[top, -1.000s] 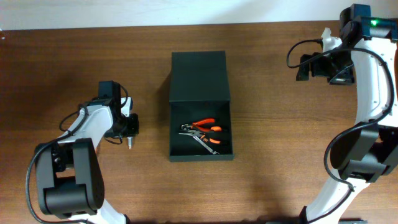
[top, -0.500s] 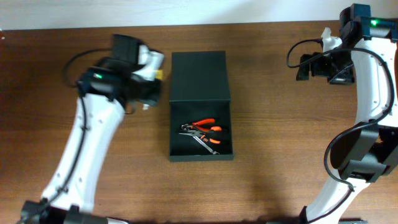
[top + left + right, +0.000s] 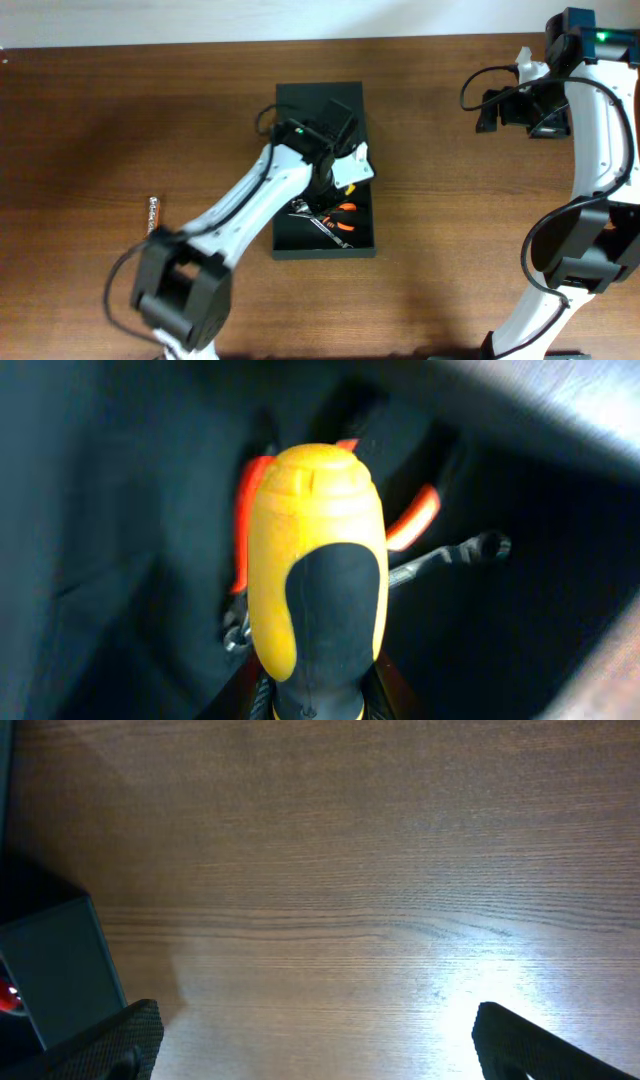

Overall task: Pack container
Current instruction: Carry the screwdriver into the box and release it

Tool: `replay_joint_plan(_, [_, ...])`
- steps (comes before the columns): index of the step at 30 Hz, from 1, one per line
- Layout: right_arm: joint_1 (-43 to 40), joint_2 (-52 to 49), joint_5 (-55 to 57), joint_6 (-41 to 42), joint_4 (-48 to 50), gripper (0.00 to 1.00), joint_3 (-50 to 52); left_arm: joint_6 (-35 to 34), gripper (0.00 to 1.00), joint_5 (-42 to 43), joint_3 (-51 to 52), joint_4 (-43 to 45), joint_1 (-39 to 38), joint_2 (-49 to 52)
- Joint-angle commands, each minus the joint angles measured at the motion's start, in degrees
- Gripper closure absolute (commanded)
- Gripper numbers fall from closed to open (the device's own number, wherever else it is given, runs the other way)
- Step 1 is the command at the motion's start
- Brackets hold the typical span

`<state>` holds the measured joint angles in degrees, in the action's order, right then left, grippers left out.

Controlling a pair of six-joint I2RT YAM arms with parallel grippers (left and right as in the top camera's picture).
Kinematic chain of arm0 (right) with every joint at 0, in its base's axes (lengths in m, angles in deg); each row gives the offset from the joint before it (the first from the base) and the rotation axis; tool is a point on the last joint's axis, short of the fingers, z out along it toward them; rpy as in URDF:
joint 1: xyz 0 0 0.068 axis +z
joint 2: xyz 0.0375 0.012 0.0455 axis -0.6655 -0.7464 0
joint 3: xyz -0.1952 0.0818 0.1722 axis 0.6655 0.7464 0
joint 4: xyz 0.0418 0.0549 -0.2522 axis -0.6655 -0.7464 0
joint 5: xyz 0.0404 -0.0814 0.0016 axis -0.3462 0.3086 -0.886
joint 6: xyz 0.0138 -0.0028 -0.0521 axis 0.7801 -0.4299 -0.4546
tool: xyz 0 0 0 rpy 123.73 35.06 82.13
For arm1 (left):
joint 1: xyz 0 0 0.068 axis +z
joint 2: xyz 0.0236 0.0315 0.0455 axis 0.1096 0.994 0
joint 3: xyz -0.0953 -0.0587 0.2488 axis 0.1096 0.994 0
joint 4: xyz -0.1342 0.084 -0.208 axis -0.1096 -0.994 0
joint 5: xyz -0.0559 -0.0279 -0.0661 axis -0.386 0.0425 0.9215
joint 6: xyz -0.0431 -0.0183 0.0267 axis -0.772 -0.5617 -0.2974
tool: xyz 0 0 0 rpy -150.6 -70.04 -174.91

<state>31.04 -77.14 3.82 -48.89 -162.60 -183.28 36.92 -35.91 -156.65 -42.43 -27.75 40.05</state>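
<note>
The container (image 3: 322,251) is a dark green-black box at the table's middle, its flap lid (image 3: 318,108) lying open toward the far side. Inside lie orange-handled pliers (image 3: 343,209) and a metal wrench (image 3: 326,229); both also show in the left wrist view, the pliers (image 3: 247,500) and the wrench (image 3: 450,554). My left gripper (image 3: 345,176) is over the box's open part, shut on a yellow and black screwdriver handle (image 3: 315,550), which hangs just above the pliers. My right gripper (image 3: 490,108) is open and empty over bare table at the far right.
A small brown stick-like item (image 3: 153,209) lies on the wooden table at the left. The container's corner (image 3: 55,970) shows at the left edge of the right wrist view, with bare wood in front of the right fingers (image 3: 130,1035).
My left arm has swung from the table's left side, past the lid, to over the open box, carrying the yellow-handled tool. The right arm has not moved.
</note>
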Motion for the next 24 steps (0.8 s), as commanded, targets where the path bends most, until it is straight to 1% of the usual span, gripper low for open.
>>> replay_joint_plan(1, [0.1, -0.1, -0.7, -0.5, 0.0, 0.01, 0.3, 1.4, 0.98, -0.1, 0.4, 0.8, 0.7, 6.7])
replay_joint_plan(5, [0.1, -0.1, -0.7, -0.5, 0.0, 0.01, 0.3, 0.9, 0.98, 0.0, 0.4, 0.7, 0.9, 9.4])
replay_joint_plan(6, [0.1, -0.1, -0.7, -0.5, 0.0, 0.01, 0.3, 0.9, 0.89, -0.1, 0.3, 0.6, 0.9, 9.3])
replay_joint_plan(7, [0.1, -0.1, -0.7, -0.5, 0.0, 0.01, 0.3, -0.6, 0.53, -1.4, -0.2, 0.2, 0.9, 9.0])
replay_joint_plan(8, [0.1, -0.1, -0.7, -0.5, 0.0, 0.01, 0.3, -1.7, 0.31, -2.7, -0.7, -0.3, 0.9, 8.9])
replay_joint_plan(10, [0.1, -0.1, -0.7, -0.6, 0.0, 0.01, 0.3, -2.7, 0.19, -5.3, -3.8, -4.2, 0.9, 8.0])
replay_joint_plan(12, [0.1, -0.1, -0.7, -0.6, 0.0, 0.01, 0.3, -5.4, 0.13, -8.9, -8.4, -7.8, 1.3, 5.9])
replay_joint_plan(13, [0.1, -0.1, -0.7, -0.6, 0.0, 0.01, 0.3, -6.5, 0.01, -9.7, -12.0, -9.5, 1.9, 3.9])
replay_joint_plan(16, [0.1, -0.1, -0.7, -0.7, 0.0, 0.01, 0.3, -9.8, 0.01, -10.0, -17.8, -12.7, 4.1, -1.0])
replay_joint_plan(19, [0.1, -0.1, -0.7, -0.7, 0.0, 0.01, 0.3, -13.0, 0.01, -10.0, -21.4, -17.2, 8.5, -7.5])
replay_joint_plan(22, [0.1, -0.1, -0.7, -0.7, 0.0, 0.01, 0.3, -17.6, 0.01, -10.0, -21.4, -21.1, 14.8, -15.0])
replay_joint_plan(24, [0.1, -0.1, -0.7, -0.7, 0.0, 0.01, 0.3, -22.1, 0.01, -10.0, -21.4, -22.7, 22.4, -21.1])
